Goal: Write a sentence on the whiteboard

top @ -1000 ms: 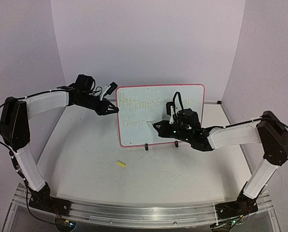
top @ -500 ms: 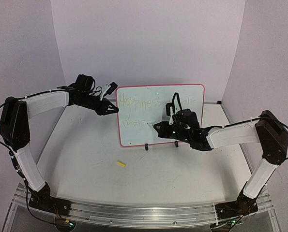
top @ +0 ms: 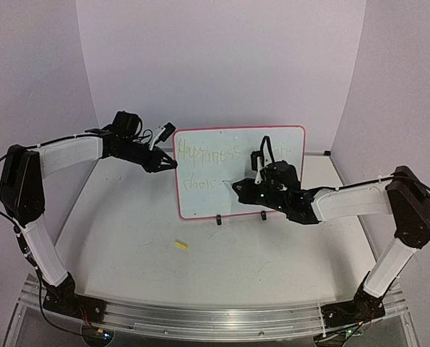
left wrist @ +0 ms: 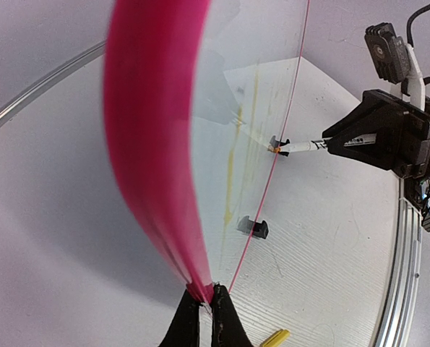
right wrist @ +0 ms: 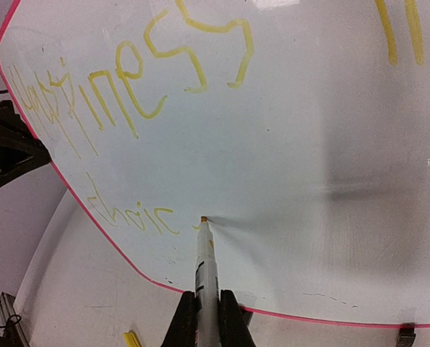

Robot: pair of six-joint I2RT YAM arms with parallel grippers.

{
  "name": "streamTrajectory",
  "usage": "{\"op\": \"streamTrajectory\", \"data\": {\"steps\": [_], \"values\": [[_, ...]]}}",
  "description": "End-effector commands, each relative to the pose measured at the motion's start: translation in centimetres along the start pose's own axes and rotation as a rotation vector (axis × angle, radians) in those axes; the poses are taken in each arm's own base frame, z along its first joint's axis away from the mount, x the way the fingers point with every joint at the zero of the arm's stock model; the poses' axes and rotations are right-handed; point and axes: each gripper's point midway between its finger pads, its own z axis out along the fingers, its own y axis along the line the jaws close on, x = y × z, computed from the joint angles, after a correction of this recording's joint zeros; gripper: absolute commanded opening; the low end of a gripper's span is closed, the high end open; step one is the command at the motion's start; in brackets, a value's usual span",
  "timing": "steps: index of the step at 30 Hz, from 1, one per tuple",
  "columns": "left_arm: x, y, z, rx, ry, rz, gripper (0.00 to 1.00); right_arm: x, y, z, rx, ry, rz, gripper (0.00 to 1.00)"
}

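Two arms share this job. The whiteboard (top: 222, 204) stands upright in the middle of the top view, at the back of the table (top: 200, 275), on two small black clip feet (top: 218, 220). The left end effector (top: 173, 163) is closed tight on the board's red-pink edge, at its left side. The right end effector (top: 236, 186) is closed around a marker (right wrist: 206, 269). The marker tip touches the board in the lower middle of the right wrist view.

I think the board is thin, light and stiff, with a smooth, slippery face. It could tip or slide on its little feet when the tip pushes, so the edge is a good place to hold it.

The sentence (top: 209, 153) is pale yellow-green. I can read "Happiness" on top and "choic" below. Words further right are partly hidden by the arm. Any print on the marker is too small to read.
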Motion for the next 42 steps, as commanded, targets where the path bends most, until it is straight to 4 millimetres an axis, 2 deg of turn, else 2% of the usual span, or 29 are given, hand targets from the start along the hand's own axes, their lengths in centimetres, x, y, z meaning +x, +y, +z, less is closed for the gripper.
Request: {"op": "streamTrajectory", "data": {"steps": [1,6,12,25,42], "values": [[-2.2,-1.7,-1.3,0.015,-0.051,0.078,0.00,-3.4,1.4,-0.3,-0.036,-0.080,-0.004,0.00],[-2.2,-1.7,-1.3,0.013,-0.051,0.079,0.00,-3.0,1.9,0.6,-0.060,-0.058,-0.006,0.00],[-2.1,-1.6,-1.2,0.013,-0.049,0.077,0.00,-2.0,1.5,1.3,-0.056,-0.029,0.002,0.00],[-2.1,-1.6,-1.2,0.014,-0.049,0.077,0.00,0.7,-0.5,0.7,-0.015,0.014,0.042,0.00],[-2.2,-1.8,-1.3,0.016,-0.053,0.078,0.00,1.4,-1.0,0.6,-0.002,0.027,0.055,0.00]]}}
